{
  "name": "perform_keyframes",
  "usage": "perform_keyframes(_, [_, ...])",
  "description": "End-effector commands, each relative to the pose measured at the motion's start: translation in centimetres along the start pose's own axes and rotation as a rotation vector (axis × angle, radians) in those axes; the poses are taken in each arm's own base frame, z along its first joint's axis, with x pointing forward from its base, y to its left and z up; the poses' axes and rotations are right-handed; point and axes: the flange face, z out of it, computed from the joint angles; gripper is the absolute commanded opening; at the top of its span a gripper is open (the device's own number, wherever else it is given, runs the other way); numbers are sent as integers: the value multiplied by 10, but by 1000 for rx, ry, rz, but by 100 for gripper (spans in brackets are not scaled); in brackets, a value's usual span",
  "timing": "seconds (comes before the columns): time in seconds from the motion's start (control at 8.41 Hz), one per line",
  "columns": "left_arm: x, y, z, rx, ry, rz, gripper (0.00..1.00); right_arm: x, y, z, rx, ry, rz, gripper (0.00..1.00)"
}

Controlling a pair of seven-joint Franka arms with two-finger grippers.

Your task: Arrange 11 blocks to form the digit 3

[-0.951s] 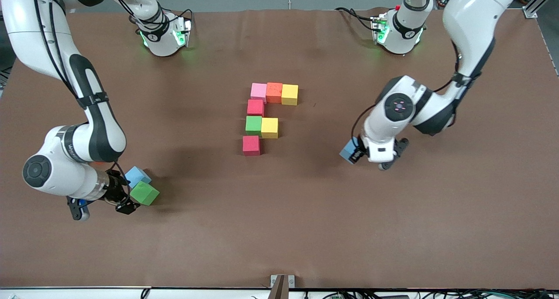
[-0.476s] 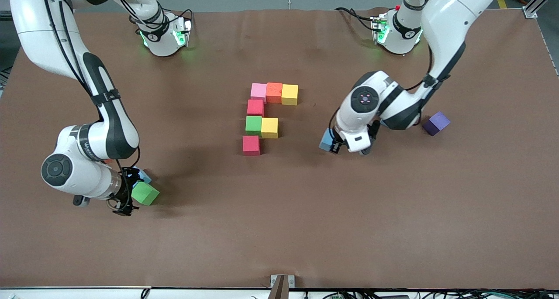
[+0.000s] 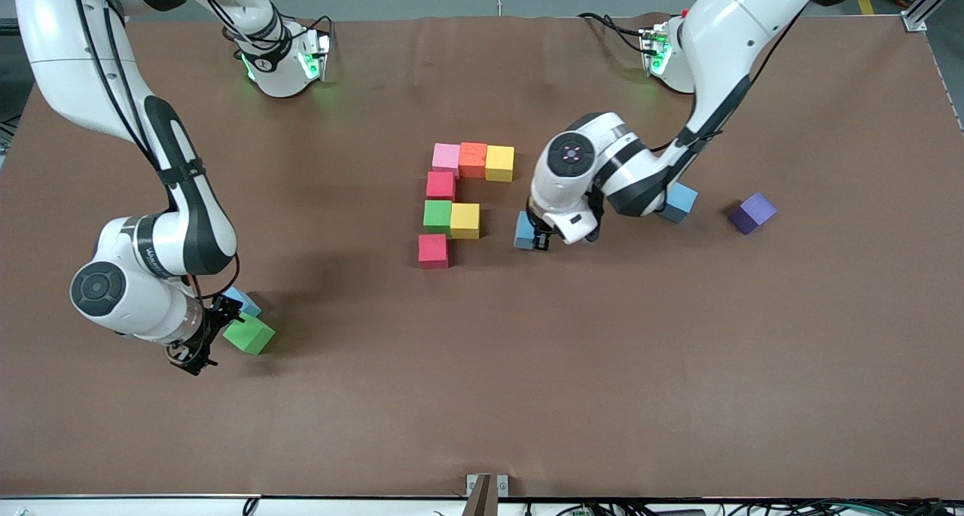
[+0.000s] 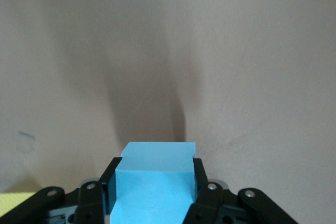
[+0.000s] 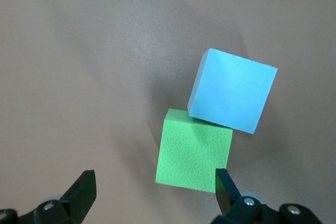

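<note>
Blocks form a partial figure mid-worktop. Left gripper, clamped on a blue block, is beside the yellow block. Right gripper, fingers apart, hangs by a green block touching a light-blue block.

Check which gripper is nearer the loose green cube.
Right. The right gripper hangs open right beside the green cube; the left gripper, shut on a blue cube, is over by the unfinished figure.

brown table covering, metal bracket at its near edge
</note>
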Motion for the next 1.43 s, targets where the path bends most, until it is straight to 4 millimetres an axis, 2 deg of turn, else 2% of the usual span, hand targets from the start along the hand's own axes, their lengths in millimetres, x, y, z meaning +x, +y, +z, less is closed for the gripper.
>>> perform_keyframes(0.0, [-33, 11, 17, -18, 46, -54, 24, 2, 8, 9, 19, 1, 74, 100])
perform_keyframes(0.36, [-44, -6, 26, 7, 81, -86, 24, -12, 32, 25, -16, 22, 102, 100])
perform_keyframes(0.71, [-51, -28, 37, 37, 124, -109, 23, -1, 28, 38, 2, 35, 106, 100])
perform_keyframes(0.95, [-65, -39, 38, 35, 125, -110, 23, 1, 33, 47, 1, 45, 95, 99])
perform_keyframes(1.07, [-68, -40, 36, 32, 122, -108, 23, -1, 34, 50, 2, 45, 92, 88])
perform_keyframes(1.19, [-68, -39, 35, 30, 121, -111, 23, -1, 34, 51, 6, 45, 87, 41])
perform_keyframes(1.31, [-68, -38, 34, 28, 121, -111, 23, -7, 40, 61, 3, 65, 55, 24])
